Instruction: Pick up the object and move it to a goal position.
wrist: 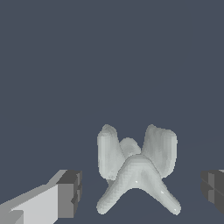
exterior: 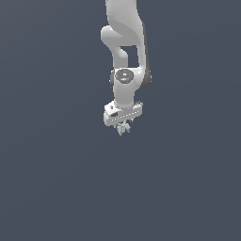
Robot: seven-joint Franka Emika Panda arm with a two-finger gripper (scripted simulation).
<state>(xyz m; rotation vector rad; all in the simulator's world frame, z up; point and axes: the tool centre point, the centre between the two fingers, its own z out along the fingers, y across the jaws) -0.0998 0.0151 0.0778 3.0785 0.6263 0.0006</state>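
The object (wrist: pixel 138 170) is a pale grey-white spiky lump with several rounded prongs. In the wrist view it lies between my two fingers, with a gap on each side: one fingertip (wrist: pixel 70 192) stands off one side, the other fingertip (wrist: pixel 213 188) off the opposite side. My gripper (wrist: pixel 142 192) is open and touches nothing. In the exterior view the object (exterior: pixel 123 128) peeks out just under the white hand, and the gripper (exterior: pixel 123 126) hangs straight down around it near the middle of the scene.
A flat dark blue-grey surface (exterior: pixel 56 179) fills both views. The white arm (exterior: pixel 124 42) comes down from the top of the exterior view.
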